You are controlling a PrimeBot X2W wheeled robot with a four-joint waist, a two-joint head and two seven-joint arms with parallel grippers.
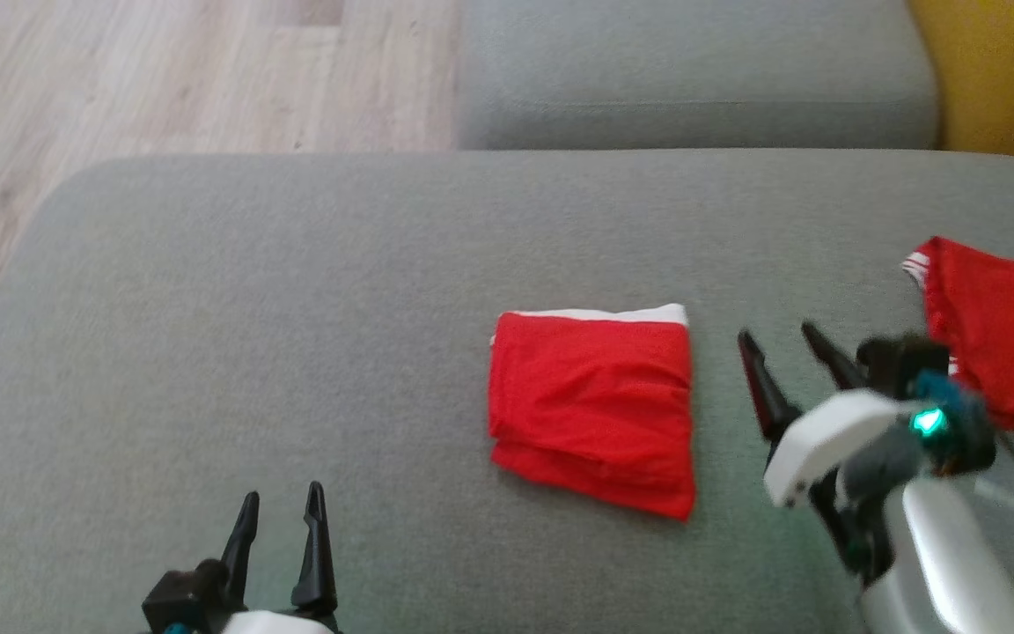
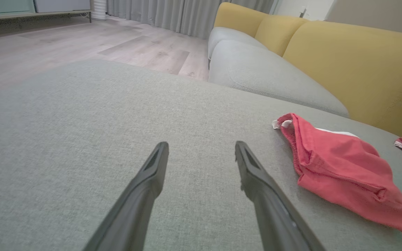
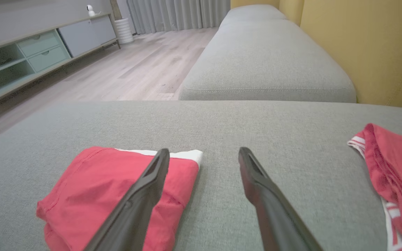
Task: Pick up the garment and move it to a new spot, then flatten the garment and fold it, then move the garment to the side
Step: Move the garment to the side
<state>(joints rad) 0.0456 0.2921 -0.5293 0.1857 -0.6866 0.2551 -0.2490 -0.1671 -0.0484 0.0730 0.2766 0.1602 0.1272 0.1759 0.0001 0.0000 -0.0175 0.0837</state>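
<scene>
— Garment [image 1: 591, 414] folded, is it? Where on the sofa seat [image 1: 296, 291]?
— Take it from the left. The left end effector [image 1: 282, 493] is at the near edge, fingers spread, nothing between them. Right of it, mid-seat, lies the red garment, folded into a flat square, with a white band along its far edge.
— And further right?
— The right end effector [image 1: 775, 331], just beside the garment, fingers apart and empty. Then a second red cloth [image 1: 1000, 343] at the right edge.
</scene>
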